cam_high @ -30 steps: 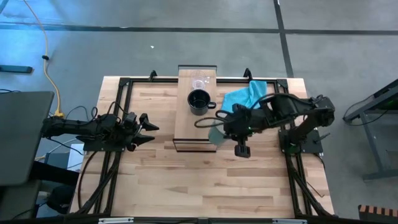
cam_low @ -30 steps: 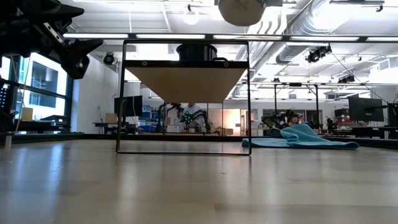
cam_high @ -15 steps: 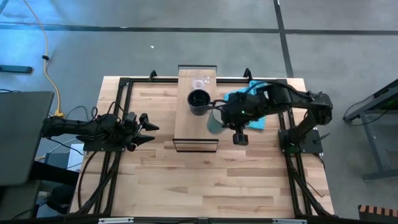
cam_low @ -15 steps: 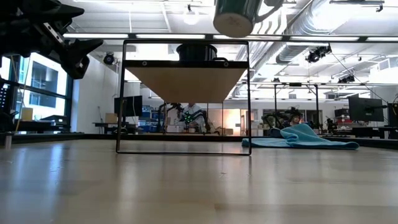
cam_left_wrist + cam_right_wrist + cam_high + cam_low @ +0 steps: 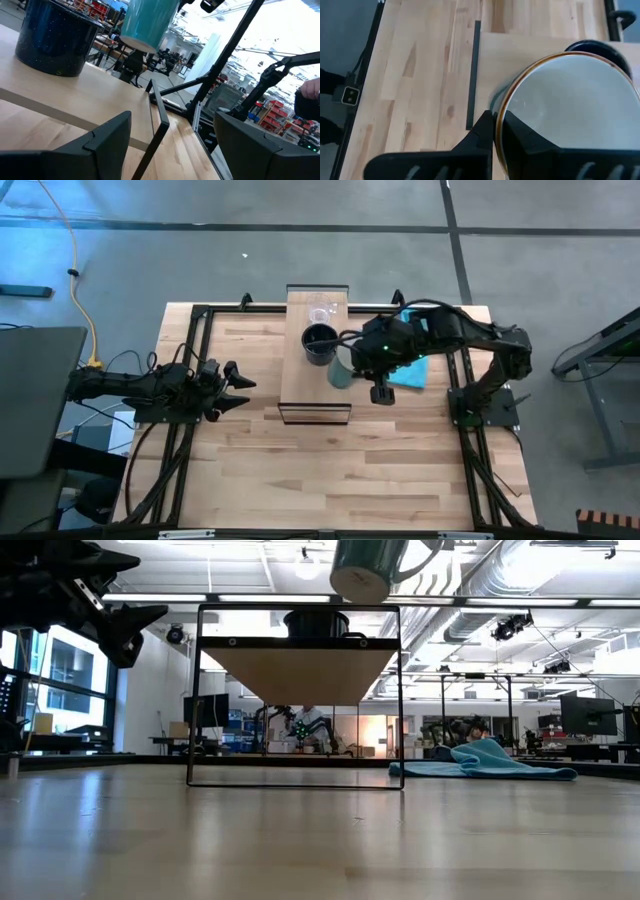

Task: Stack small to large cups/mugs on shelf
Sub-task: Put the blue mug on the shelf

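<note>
The light-wood shelf [image 5: 300, 385] stands at the table's far middle. On it stand the clear glass cup [image 5: 320, 313] and, nearer, the black mug [image 5: 319, 343]. My right gripper [image 5: 356, 366] is shut on the larger mug [image 5: 341, 372], teal outside and white inside, just above the shelf's right edge beside the black mug. The mug also shows in the low view [image 5: 365, 565] and the left wrist view [image 5: 147, 22]. My left gripper [image 5: 238, 385] is open and empty, left of the shelf. My right gripper holds the mug by its rim wall [image 5: 501, 116], one finger [image 5: 522, 137] inside the mug and one finger outside. The fingers come from above, slanting from the table's right. The mug [image 5: 365, 565] hangs lifted clear of the shelf top, a little tilted, mouth up.
A turquoise cloth [image 5: 408, 345] lies on the table right of the shelf, partly under my right arm. The shelf top has bare board [image 5: 315, 395] nearer than the black mug. Dark frame rails [image 5: 200, 320] run along the table's edges.
My right gripper has carried the mug toward the table's far edge and a little left, from beside the shelf's near right corner to over its right edge next to the black mug. The mug has stayed at about the same height and tipped a little.
</note>
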`<state>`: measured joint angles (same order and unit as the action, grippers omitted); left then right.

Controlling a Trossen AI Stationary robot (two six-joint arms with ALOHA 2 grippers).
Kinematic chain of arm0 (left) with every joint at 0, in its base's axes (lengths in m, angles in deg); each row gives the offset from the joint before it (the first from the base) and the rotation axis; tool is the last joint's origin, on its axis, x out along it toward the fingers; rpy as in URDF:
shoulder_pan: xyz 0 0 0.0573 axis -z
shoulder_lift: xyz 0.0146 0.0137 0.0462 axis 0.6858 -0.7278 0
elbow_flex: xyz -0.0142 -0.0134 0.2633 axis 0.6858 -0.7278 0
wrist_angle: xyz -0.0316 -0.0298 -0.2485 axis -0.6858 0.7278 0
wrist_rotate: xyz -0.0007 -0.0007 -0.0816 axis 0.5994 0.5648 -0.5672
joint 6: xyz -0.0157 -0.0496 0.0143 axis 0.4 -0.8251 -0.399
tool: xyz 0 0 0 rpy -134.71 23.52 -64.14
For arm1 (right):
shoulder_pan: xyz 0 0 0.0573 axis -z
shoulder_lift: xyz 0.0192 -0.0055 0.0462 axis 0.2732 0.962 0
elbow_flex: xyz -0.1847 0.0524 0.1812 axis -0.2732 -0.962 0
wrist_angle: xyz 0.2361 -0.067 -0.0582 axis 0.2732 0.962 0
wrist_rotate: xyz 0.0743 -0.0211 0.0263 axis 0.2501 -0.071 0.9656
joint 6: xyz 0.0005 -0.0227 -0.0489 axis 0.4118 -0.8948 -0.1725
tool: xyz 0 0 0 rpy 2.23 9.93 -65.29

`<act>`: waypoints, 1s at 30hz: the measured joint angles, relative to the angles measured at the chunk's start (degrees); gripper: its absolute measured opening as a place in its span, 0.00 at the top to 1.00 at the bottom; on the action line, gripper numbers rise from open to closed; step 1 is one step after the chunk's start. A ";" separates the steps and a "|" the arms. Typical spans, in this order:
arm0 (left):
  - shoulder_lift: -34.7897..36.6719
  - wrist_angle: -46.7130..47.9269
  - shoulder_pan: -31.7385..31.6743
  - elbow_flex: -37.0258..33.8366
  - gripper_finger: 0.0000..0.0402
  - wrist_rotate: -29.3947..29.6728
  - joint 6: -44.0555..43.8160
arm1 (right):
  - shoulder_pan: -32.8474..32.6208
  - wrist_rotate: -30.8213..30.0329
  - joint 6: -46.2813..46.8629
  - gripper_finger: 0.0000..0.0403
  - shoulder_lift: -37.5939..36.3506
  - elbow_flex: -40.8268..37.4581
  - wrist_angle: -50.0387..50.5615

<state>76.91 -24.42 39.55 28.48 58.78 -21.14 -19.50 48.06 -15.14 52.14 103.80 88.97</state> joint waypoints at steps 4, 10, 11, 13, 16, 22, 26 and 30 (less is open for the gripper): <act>-0.01 0.01 0.00 -0.02 0.33 0.39 0.14 | 0.03 1.18 -0.71 1.00 1.71 0.00 -0.08; -0.01 0.03 0.02 -0.02 0.33 0.39 0.17 | 0.21 3.44 -2.10 1.00 3.43 0.00 -1.52; -0.01 0.03 0.02 -0.02 0.33 0.39 0.17 | 0.31 3.89 -2.20 1.00 3.63 0.30 -1.57; -0.01 0.03 0.00 -0.02 0.33 0.39 0.15 | 0.55 3.98 -2.47 1.00 4.65 1.92 -0.72; -0.01 0.03 0.02 -0.02 0.33 0.39 0.15 | 0.66 3.87 -3.48 1.00 7.17 6.58 1.46; 0.01 0.02 0.00 -0.02 0.33 0.39 0.15 | 0.91 4.59 -4.75 1.00 11.77 12.88 6.18; 0.00 0.06 0.02 -0.02 0.33 0.38 0.15 | 1.03 6.58 -2.51 1.00 11.66 11.41 8.00; -0.01 0.06 0.02 -0.02 0.33 0.39 0.13 | 1.03 6.77 -1.81 1.00 11.46 11.56 6.47</act>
<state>76.89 -24.37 39.57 28.46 59.17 -21.01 -18.47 54.82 -16.95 63.60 115.36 95.43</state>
